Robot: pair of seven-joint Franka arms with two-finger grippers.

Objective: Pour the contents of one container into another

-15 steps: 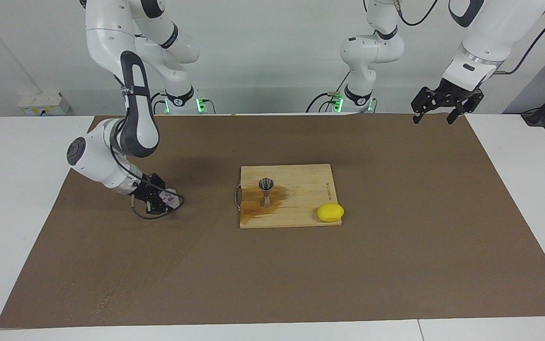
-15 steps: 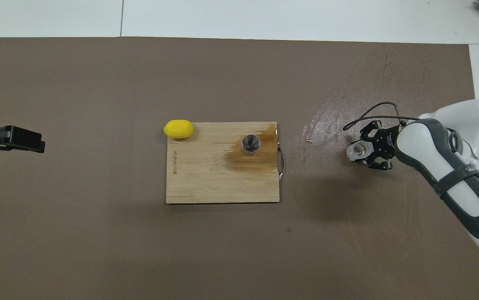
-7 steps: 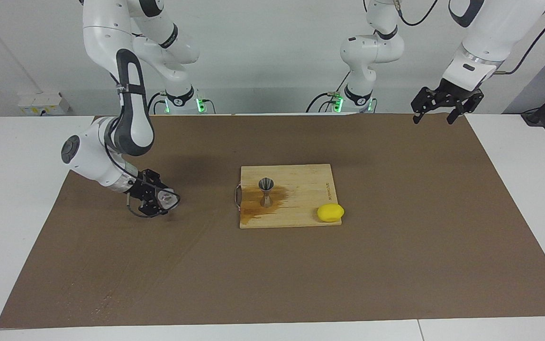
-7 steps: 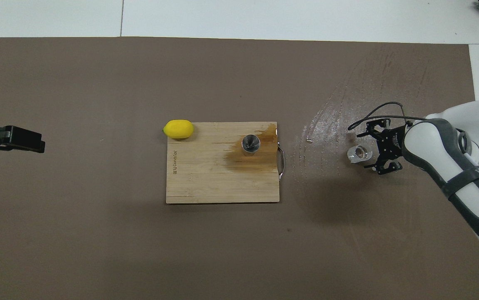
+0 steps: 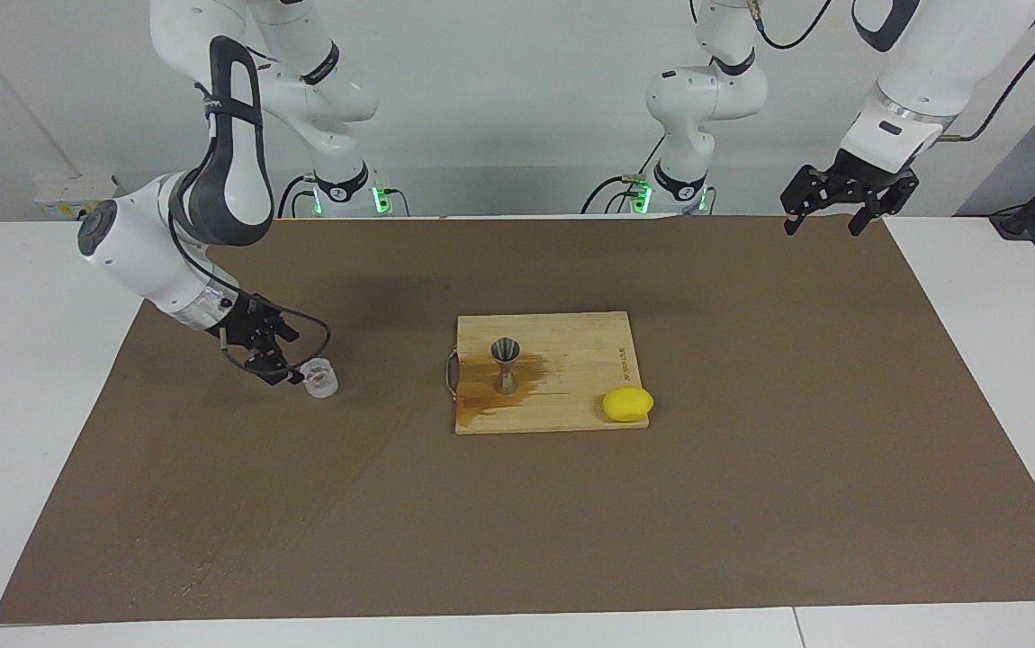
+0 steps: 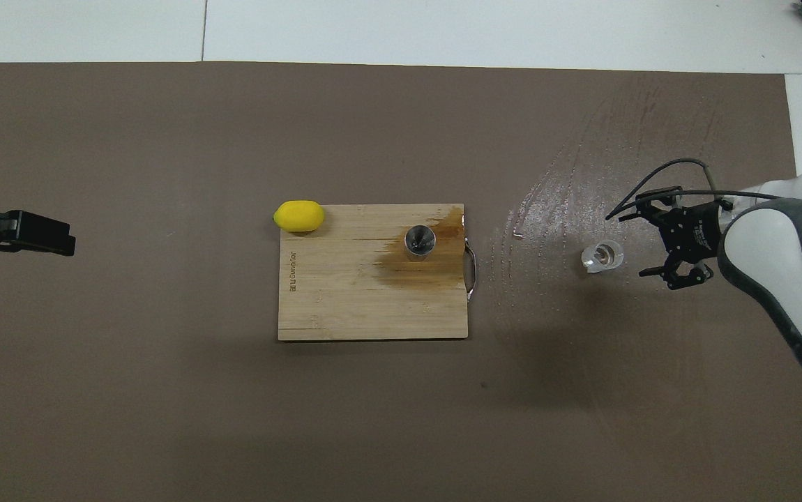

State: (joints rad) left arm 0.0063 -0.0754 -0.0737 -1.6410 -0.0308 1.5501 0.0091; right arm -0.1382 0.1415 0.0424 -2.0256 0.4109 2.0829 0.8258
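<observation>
Clear glass cup (image 5: 320,378) (image 6: 602,255) is seen upright on the brown mat (image 5: 751,504) (image 6: 164,390), toward the right arm's end, well apart from the board (image 5: 585,346) (image 6: 345,307). Right gripper (image 5: 273,355) (image 6: 652,236) is held just beside it, fingers spread, nothing gripped. Metal jigger (image 5: 506,364) (image 6: 419,241) is stood on the board's stained patch; lemon (image 5: 627,403) (image 6: 298,215) at its corner. Writing is printed along the board's edge, not legible. Left gripper (image 5: 835,209) (image 6: 59,237) is parked over the mat's edge, open, empty.

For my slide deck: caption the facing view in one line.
Right gripper, fingers open, beside the upright glass cup; jigger on stained cutting board; left gripper waits.
</observation>
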